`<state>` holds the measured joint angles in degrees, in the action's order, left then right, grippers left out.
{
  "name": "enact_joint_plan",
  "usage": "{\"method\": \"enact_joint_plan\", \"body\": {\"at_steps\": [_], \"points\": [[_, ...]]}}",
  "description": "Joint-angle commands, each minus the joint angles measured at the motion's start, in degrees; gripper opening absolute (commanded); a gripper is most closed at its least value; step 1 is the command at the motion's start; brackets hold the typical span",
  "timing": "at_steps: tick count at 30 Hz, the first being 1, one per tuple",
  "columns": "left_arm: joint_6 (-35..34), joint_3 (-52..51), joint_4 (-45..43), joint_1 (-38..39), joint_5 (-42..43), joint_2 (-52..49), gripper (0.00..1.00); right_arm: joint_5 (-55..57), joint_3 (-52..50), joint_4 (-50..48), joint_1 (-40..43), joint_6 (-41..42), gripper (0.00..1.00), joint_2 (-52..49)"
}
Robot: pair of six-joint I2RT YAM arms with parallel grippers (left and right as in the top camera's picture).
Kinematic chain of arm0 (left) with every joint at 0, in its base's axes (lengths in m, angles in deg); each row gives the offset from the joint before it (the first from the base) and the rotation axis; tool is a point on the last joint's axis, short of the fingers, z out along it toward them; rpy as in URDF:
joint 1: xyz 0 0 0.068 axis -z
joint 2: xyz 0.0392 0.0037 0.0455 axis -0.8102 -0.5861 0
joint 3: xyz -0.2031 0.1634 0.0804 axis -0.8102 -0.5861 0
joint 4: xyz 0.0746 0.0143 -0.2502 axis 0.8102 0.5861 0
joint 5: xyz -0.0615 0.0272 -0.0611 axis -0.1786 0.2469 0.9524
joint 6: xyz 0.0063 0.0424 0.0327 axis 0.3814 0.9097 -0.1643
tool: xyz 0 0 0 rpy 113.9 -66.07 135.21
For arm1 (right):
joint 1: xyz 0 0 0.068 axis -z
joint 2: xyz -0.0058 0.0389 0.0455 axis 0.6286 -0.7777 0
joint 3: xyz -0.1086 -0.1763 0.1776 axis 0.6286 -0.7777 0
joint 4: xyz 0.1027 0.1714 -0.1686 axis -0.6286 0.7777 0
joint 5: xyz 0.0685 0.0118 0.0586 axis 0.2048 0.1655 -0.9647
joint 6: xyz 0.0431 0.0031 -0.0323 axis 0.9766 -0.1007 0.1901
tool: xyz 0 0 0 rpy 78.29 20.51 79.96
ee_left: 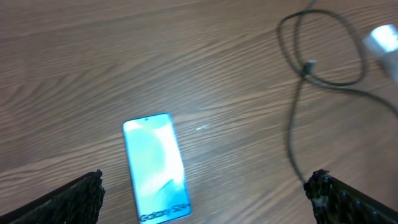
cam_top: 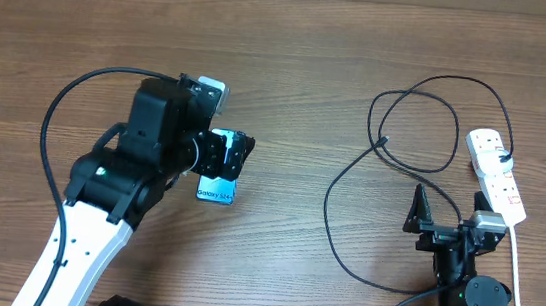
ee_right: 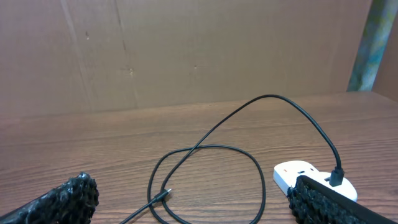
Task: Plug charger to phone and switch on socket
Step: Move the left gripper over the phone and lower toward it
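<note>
Over the left half of the table (cam_top: 301,65), the left gripper (ee_left: 205,186) is hovering, jaws spread wide, well above the phone (ee_left: 155,168), which is lying flat and glowing. The right gripper (cam_top: 446,208) is gaping empty beside the looped charger (cam_top: 393,155), near the socket (cam_top: 497,173).

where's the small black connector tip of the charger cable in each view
overhead: small black connector tip right of centre
left wrist: tip upper right
right wrist: tip at the bottom, left of centre
shared landmark: white oblong power strip, right of the tip in every view
</note>
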<state>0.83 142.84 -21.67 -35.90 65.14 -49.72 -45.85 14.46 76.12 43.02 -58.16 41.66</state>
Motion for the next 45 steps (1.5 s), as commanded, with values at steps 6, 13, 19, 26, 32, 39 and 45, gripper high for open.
{"method": "enact_joint_plan", "body": {"at_steps": [6,13,19,26,32,39,45], "points": [[1.07,1.38,-0.20,0.13,-5.88,-4.81,0.99,0.72,-0.55,-0.33,-0.26,-0.09,1.00,0.46],[1.09,1.38,-0.57,0.13,-5.90,-9.09,1.00,0.72,-0.55,-0.33,-0.26,-0.11,1.00,0.46],[1.07,1.38,-0.83,0.13,-5.86,-13.20,0.99,0.72,-0.55,-0.33,-0.26,-0.09,1.00,0.46],[1.07,1.38,-0.83,0.13,-5.88,-17.33,1.00,0.72,-0.55,-0.33,-0.26,-0.09,1.00,0.46],[1.07,1.38,-0.85,0.13,-5.90,-20.85,1.00,0.72,-0.55,-0.33,-0.26,-0.09,1.00,0.46],[1.07,1.38,-0.94,0.13,-5.90,-23.10,1.00,0.72,-0.55,-0.33,-0.26,-0.09,1.00,0.46],[1.07,1.36,-1.40,0.13,-5.88,-24.06,1.00,0.72,-0.55,-0.33,-0.26,-0.09,1.00,0.46]]}}
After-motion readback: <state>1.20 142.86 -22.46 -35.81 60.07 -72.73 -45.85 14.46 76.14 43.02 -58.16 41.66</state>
